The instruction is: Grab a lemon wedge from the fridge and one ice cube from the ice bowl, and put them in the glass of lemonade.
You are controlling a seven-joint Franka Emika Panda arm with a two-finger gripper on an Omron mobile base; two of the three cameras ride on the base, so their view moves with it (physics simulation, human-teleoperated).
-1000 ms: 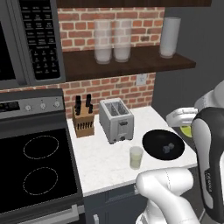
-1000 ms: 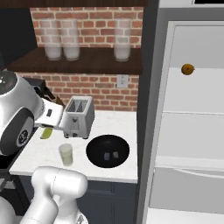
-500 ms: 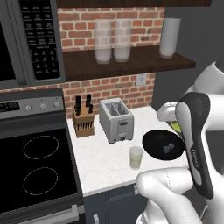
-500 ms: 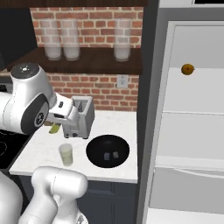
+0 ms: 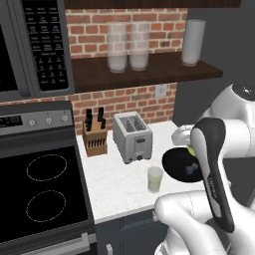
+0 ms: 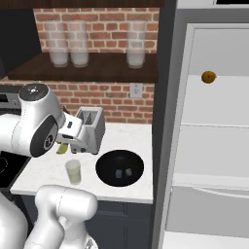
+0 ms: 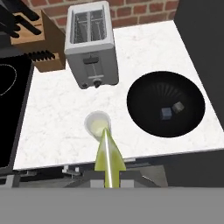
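The hand view looks straight down on the counter. My gripper (image 7: 108, 176) is shut on the yellow-green lemon wedge (image 7: 107, 155), whose tip hangs over the near rim of the glass of lemonade (image 7: 98, 123). Right of the glass sits the black ice bowl (image 7: 144, 94) with two ice cubes (image 7: 166, 113) in it. From the right base view the gripper (image 6: 66, 146) holds the lemon wedge (image 6: 62, 149) above and slightly left of the glass (image 6: 73, 171), with the ice bowl (image 6: 104, 170) beside it. The fridge (image 6: 214, 114) stands open on the right.
A silver toaster (image 7: 91, 43) and a wooden knife block (image 7: 37, 39) stand behind the glass. The black stove top (image 5: 40, 189) lies to the left. An orange ball (image 6: 208, 77) rests on the fridge's upper shelf. Tall frosted glasses (image 5: 127, 47) line the wall shelf.
The arm has shifted a little, carrying the lemon wedge to a spot over the glass. The jaws stayed shut.
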